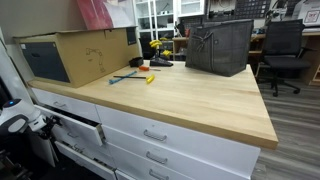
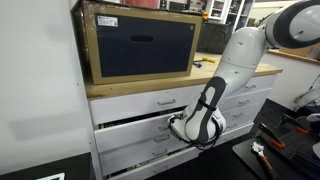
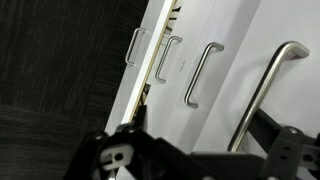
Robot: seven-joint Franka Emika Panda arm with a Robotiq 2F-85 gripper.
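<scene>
A bank of white drawers (image 1: 150, 135) with metal bar handles sits under a wooden countertop (image 1: 190, 100). One upper drawer (image 2: 140, 125) is pulled out a little, also seen as the ajar drawer (image 1: 78, 128). My gripper (image 2: 192, 128) is low against that drawer front, at the gripper (image 1: 38, 122). In the wrist view my gripper (image 3: 205, 128) is open. Its left finger (image 3: 140, 118) is at the edge of a lower open drawer. The right finger (image 3: 275, 132) lies beyond a long bar handle (image 3: 265, 90), which runs between the fingers. Whether a finger touches the handle is unclear.
A cardboard box (image 1: 70, 55) with a dark panel (image 2: 140, 45) stands on the countertop above the drawers. A grey bin (image 1: 218, 47) stands at the back, with small hand tools (image 1: 135, 75) near it. An office chair (image 1: 285, 45) is behind. More handles (image 3: 203, 75) line the neighbouring drawers.
</scene>
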